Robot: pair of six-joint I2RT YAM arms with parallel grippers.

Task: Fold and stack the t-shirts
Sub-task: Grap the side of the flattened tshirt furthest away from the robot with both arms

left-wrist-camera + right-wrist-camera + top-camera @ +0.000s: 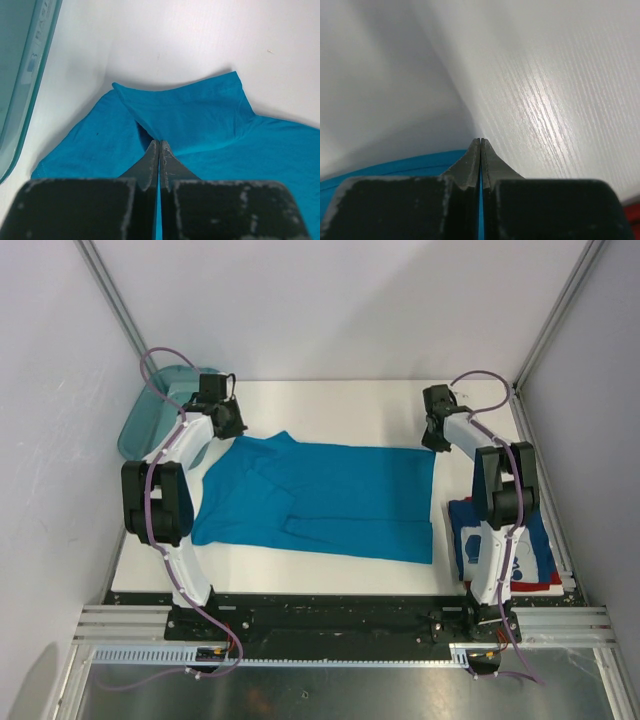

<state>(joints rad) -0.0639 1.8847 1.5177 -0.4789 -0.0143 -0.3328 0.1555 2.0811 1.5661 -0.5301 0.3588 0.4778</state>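
Folding needs a hold, so left end effector (159, 145) and right end effector (480, 142) pinch shut on the blue shirt (330, 495) at its far edge.

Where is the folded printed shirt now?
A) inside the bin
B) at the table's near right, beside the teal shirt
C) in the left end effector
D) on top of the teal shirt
B: the folded shirt lies on the table at its near right corner, next to the spread teal shirt.
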